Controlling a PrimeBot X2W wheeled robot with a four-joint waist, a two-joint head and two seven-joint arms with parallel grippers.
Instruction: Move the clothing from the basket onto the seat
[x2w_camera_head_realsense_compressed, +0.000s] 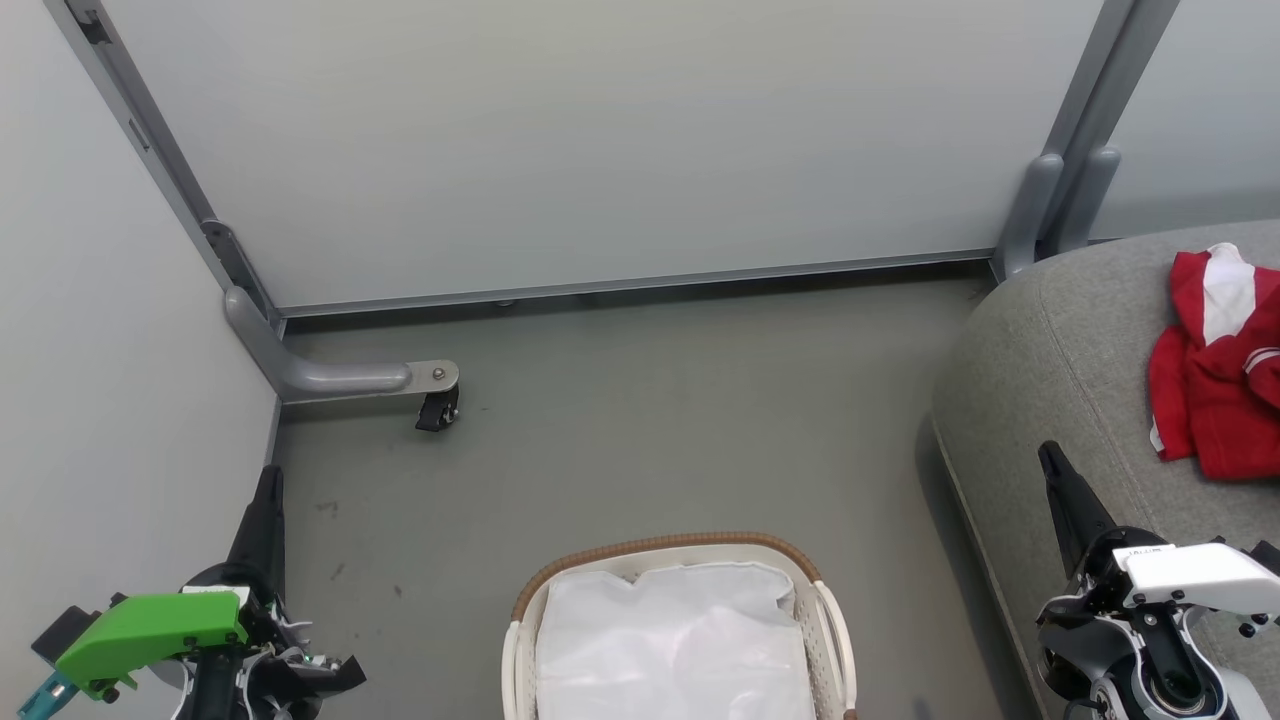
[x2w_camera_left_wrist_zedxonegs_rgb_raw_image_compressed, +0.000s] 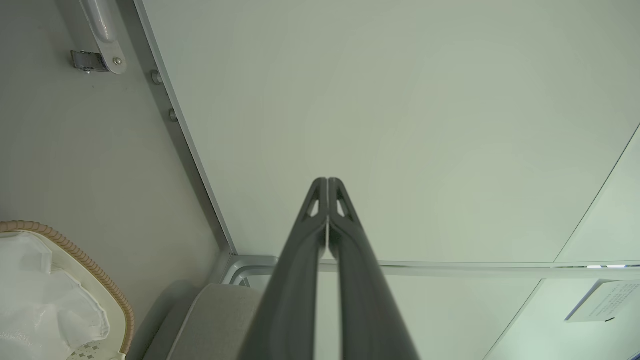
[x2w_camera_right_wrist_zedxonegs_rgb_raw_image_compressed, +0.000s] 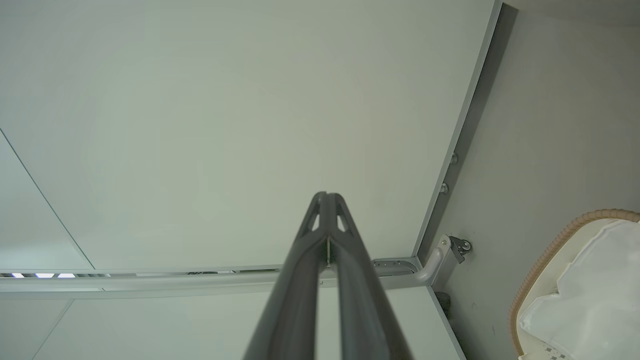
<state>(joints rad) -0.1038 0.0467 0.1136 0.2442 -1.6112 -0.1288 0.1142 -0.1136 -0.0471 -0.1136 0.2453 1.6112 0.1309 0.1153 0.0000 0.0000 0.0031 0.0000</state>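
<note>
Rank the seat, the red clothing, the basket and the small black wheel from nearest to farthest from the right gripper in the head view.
1. The seat, just beside the right gripper.
2. The clothing, on the seat, further right.
3. The basket, on the floor, to the left.
4. The wheel, far left by the wall.

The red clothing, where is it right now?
In the head view the red clothing lies crumpled on the grey seat at the far right, beyond the robot's right fingers and well away from the basket at the bottom middle.
</note>
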